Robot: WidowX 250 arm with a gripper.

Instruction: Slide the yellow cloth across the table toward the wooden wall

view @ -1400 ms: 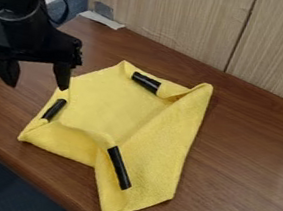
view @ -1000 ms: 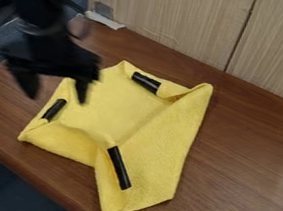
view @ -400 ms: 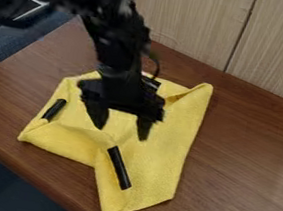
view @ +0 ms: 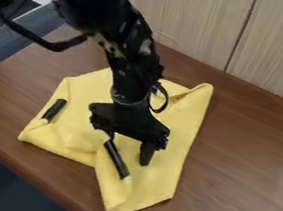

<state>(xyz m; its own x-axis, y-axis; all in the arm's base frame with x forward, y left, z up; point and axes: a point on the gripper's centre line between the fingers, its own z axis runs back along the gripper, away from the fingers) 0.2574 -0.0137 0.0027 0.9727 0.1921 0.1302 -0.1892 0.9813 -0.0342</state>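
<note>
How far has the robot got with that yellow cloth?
Only partway, I'd judge. Done: the yellow cloth is spread on the table, though creased, with edges turned over. In hand: the gripper is down at the cloth, fingers apart, by the lower black strip. Left, probably: working on those folded edges, including the one by the left black strip.

Layout of the work surface, as seen by the camera. A cloth point(view: 167, 154) lies on the table point(view: 250, 160), left of its middle; a panel point(view: 191, 24) stands behind the table. On the cloth, one strip point(view: 54, 109) lies at the left edge, and a second strip point(view: 118, 161) lies farther right and nearer the front. The gripper point(view: 127, 151) is over the cloth's front half, at the second strip's rear end.
</note>
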